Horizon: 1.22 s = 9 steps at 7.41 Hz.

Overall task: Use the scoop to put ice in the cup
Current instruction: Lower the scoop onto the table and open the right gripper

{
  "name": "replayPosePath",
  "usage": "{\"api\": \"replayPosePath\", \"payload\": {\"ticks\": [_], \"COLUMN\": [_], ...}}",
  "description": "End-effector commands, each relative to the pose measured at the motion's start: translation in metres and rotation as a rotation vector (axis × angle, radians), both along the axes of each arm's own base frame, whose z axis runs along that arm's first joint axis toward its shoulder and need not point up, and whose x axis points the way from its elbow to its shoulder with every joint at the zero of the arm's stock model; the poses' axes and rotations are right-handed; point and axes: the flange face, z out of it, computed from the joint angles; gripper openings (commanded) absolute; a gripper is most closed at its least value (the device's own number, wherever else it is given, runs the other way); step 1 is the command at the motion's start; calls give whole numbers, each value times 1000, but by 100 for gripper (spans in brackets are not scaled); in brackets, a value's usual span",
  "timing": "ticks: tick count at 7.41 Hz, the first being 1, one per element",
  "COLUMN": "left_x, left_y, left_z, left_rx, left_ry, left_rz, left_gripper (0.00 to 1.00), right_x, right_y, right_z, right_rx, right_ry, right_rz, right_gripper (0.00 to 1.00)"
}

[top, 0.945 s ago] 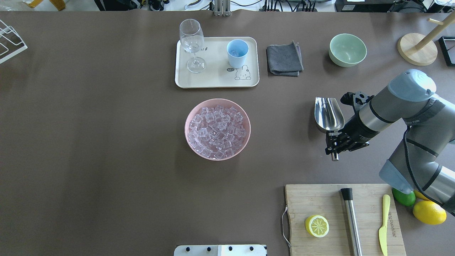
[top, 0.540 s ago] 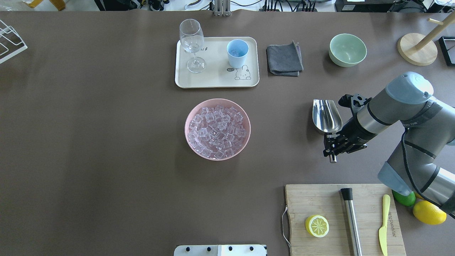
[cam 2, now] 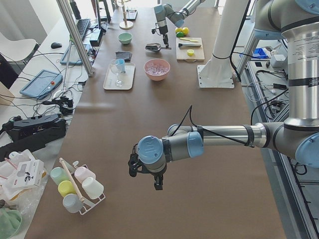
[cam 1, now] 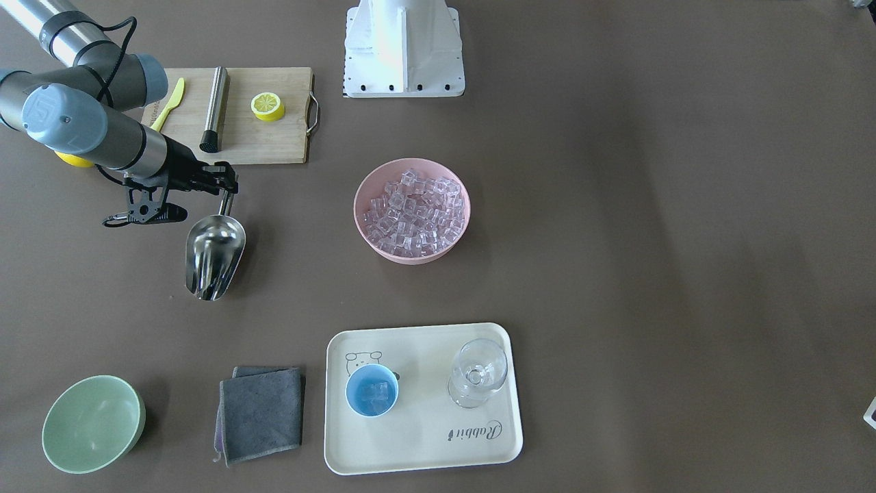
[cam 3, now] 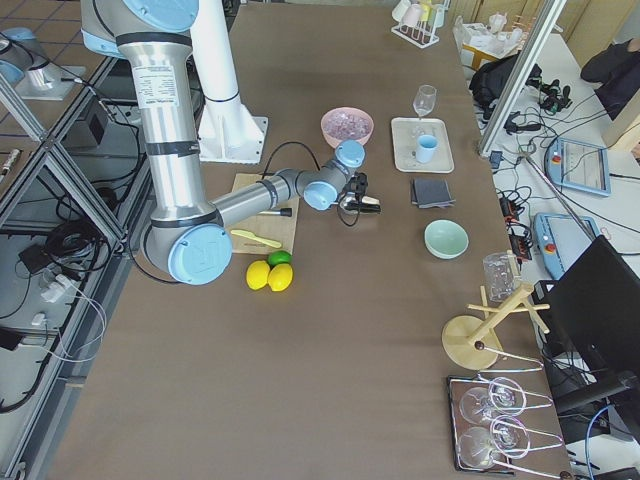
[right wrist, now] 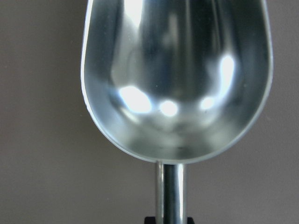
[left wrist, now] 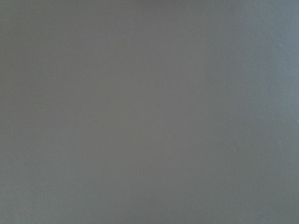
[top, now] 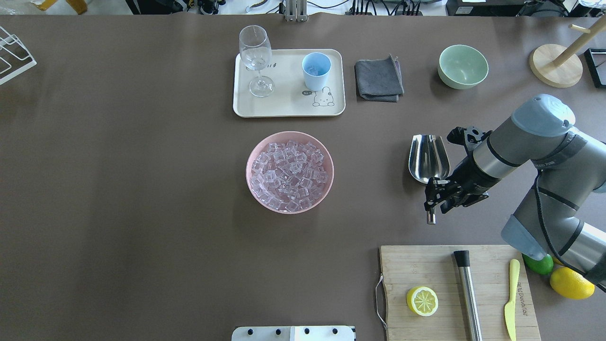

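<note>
My right gripper (top: 438, 193) is opening around the straight handle of the shiny steel scoop (top: 428, 158), which it is letting go of on the table, right of the pink bowl (top: 252, 152). The scoop's trough is empty in the right wrist view (right wrist: 177, 79) and also shows in the front view (cam 1: 214, 257). The bowl is piled with clear ice cubes (top: 289, 173). The light-blue cup (top: 316, 71) stands on the cream tray (top: 284, 106) and holds a few ice cubes (cam 1: 374, 392). My left gripper (cam 2: 145, 178) shows only in the left side view; I cannot tell its state.
A wine glass (top: 256, 59) shares the tray. A grey cloth (top: 378, 79) and a pale green bowl (top: 462, 66) lie right of it. A cutting board (top: 426, 270) near the front holds a lemon half (top: 422, 300), a steel rod (top: 467, 293) and a yellow knife (top: 511, 298).
My right gripper has carried the scoop a little to the left, toward the pink bowl, and slightly nearer the robot. Nothing else has moved.
</note>
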Motion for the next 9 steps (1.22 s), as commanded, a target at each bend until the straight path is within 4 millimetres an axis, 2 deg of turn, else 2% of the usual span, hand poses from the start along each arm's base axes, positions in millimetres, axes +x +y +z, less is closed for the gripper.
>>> {"api": "replayPosePath", "payload": {"ticks": [1,4,6,7,8,9], "left_x": [0,5,5,6,6,5], "left_y": [1,-2,-8,-9,-9,-12], "left_z": [0,-1,-7,-7,-8,-12], "left_rx": [-4,4,19,19,22,36], "left_ry": [1,1,0,0,0,0], "left_rz": [0,13,13,16,16,14], "left_gripper": [98,98,98,98,98,98], "right_x": [0,0,12,31,59,88], "right_y": [1,1,1,-9,-23,-33], "right_z": [-3,-6,-18,-28,-30,-22], "right_rx": [-1,1,1,7,61,122], "right_ry": [-9,-14,-21,-18,-25,-12], "right_rz": [-9,-11,-3,30,52,64], "right_gripper": [99,99,99,99,99,99]}}
